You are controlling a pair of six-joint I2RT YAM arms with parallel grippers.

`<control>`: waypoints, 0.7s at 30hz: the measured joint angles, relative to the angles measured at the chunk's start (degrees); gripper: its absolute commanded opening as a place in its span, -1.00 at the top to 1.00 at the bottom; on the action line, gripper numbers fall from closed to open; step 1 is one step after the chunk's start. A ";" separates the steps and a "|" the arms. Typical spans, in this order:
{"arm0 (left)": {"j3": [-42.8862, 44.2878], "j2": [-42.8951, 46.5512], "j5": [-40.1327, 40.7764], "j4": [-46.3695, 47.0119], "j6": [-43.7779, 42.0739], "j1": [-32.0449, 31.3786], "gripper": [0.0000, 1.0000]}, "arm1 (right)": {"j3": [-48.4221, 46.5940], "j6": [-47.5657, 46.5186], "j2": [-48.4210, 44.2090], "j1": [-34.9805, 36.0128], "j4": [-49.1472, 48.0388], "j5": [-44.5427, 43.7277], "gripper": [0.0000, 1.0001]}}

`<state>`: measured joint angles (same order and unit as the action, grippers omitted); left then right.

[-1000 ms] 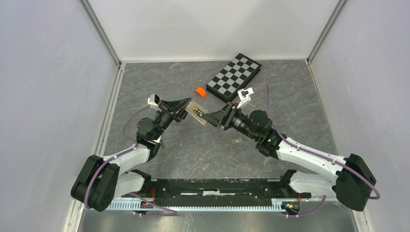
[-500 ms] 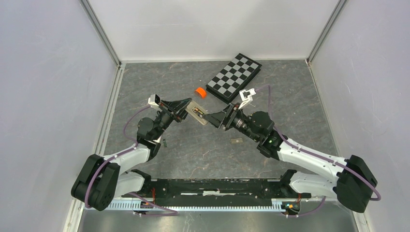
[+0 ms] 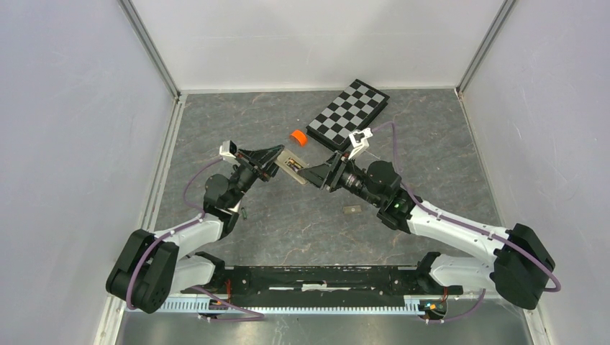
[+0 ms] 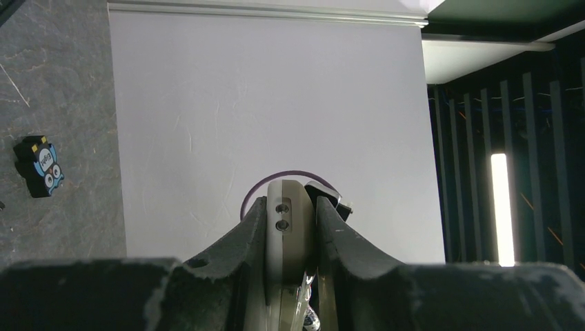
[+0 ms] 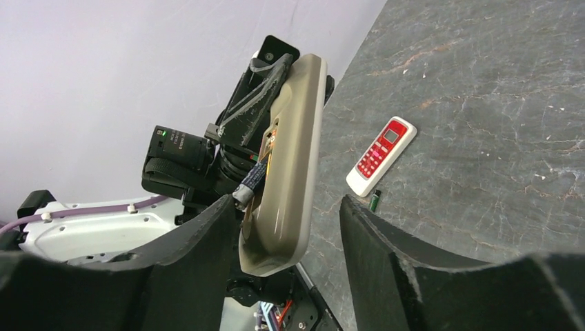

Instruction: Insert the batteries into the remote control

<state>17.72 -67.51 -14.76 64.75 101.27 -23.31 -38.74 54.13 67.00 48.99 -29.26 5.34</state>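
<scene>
While the left jaws pinch shut on the far end of the beige remote control (image 5: 290, 152), it hangs lifted off the grey marbled tabletop (image 3: 288, 237), tilted, near the middle of the overhead view. It is a long rounded slab, and its back shows an open slot with coppery bits inside; whether a cell sits in that slot I cannot tell. The right jaws stand wide apart, one finger on each side of the remote's near end, holding nothing. One battery (image 5: 374, 201), tiny, dark and green-tinted, lies on the tabletop at 8 o'clock of the held remote, just beside the 6 o'clock end of a red-and-white remote (image 5: 381, 156). Seen from above, an orange roll (image 3: 298, 136) sits at 12 o'clock of the beige remote, a folded checkerboard (image 3: 348, 115) at 1 o'clock, and a small grey flat piece (image 3: 352, 210) at 4 o'clock. A blue-and-black gadget (image 4: 40, 165) lies well apart. The right wrist camera sees the remote's far end in front of the left arm's wrist
</scene>
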 measured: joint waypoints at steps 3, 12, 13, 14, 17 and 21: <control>0.00 0.00 0.72 -0.48 -0.07 0.15 0.96 | -0.28 0.04 0.24 0.00 0.96 -0.35 -0.09; 0.11 0.15 1.09 -2.73 -4.79 0.44 0.96 | -1.25 0.94 0.76 0.00 5.70 -1.36 0.06; 0.26 0.24 1.11 -2.95 -6.05 0.55 0.96 | -1.44 1.05 1.01 0.00 6.14 -1.42 0.08; 0.44 0.37 1.03 -2.99 -7.50 0.72 0.96 | -1.62 1.16 1.22 -0.04 6.62 -1.51 0.10; 1.14 1.09 -0.04 -3.39 -13.18 0.87 0.96 | -1.68 2.14 2.03 -0.13 7.98 -1.62 0.15; 1.77 2.36 -1.99 -3.41 -20.55 1.18 0.96 | -1.68 4.07 3.10 -0.48 8.17 -0.74 0.20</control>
<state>19.49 -65.14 -16.75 61.34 80.73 -22.13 -40.42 58.19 70.11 48.51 -21.08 4.60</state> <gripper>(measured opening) 0.316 0.454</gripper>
